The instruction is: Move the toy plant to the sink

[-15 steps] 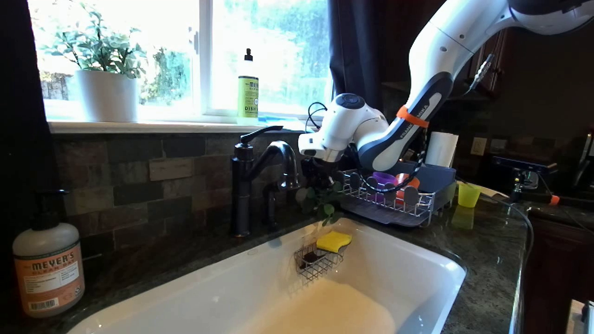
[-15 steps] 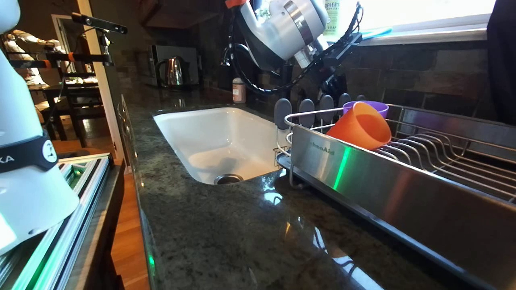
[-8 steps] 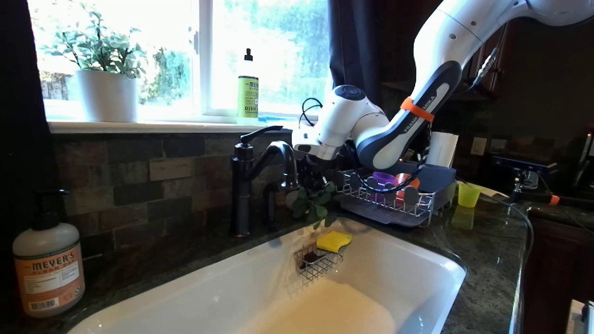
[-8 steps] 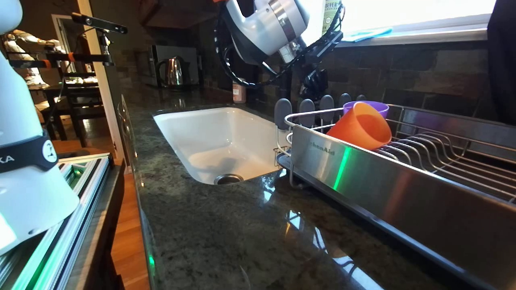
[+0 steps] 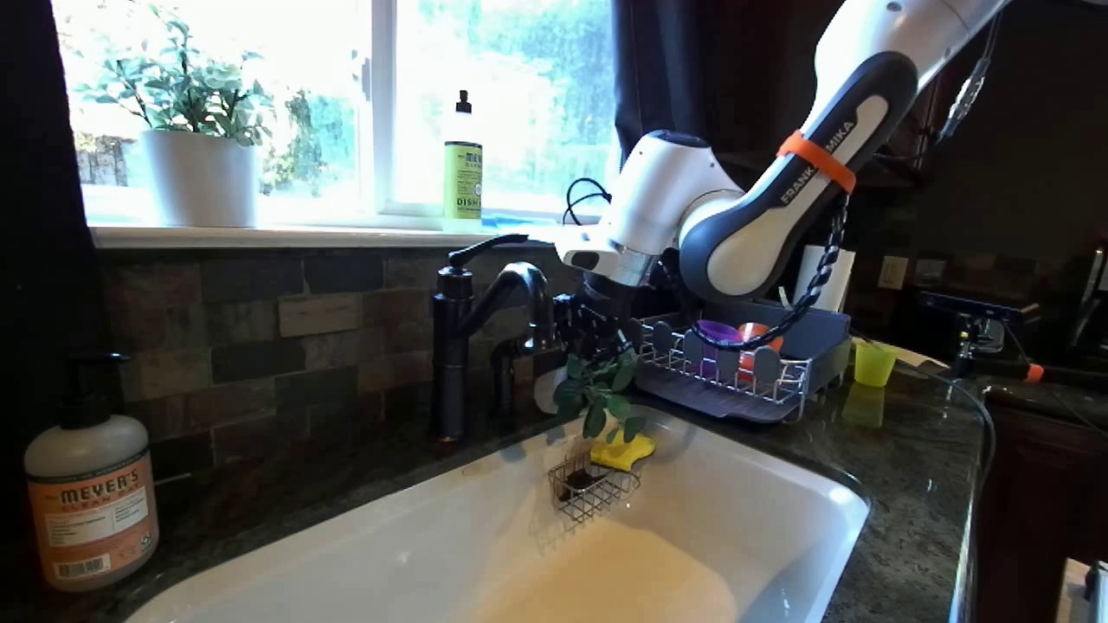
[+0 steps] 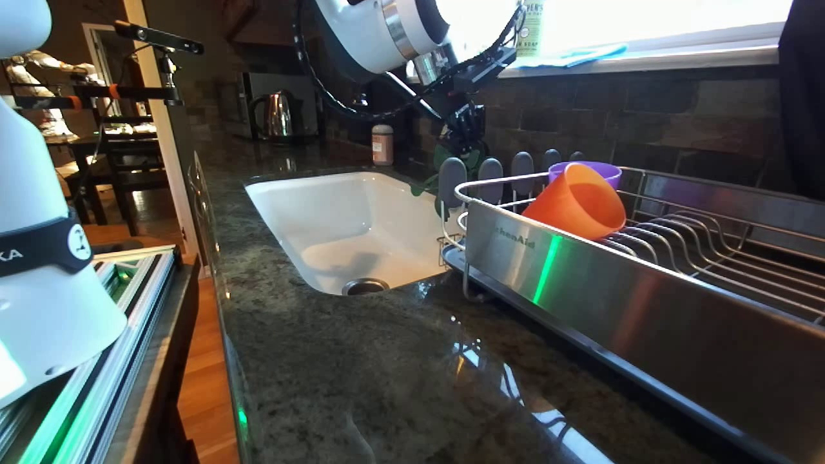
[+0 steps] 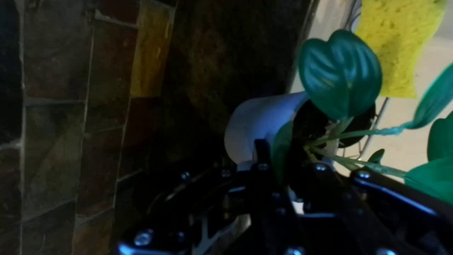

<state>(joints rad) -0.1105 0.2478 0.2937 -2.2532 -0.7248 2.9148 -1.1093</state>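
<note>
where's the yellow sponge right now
In an exterior view, the yellow sponge is right of the faucet, at the top of the wire basket near the far corner of the sink; the toy plant overlaps its upper edge.

Wide room over sink (image 5: 415,536); tool (image 5: 597,346) hemmed between faucet (image 5: 450,359) and dish rack (image 5: 714,396).

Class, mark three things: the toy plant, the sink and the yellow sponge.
Toy plant (image 7: 341,79): wrist view, on a broad green leaf.
Sink (image 6: 329,209): an exterior view, on the white inner wall.
Yellow sponge (image 7: 403,39): wrist view, on its pitted face.
</note>
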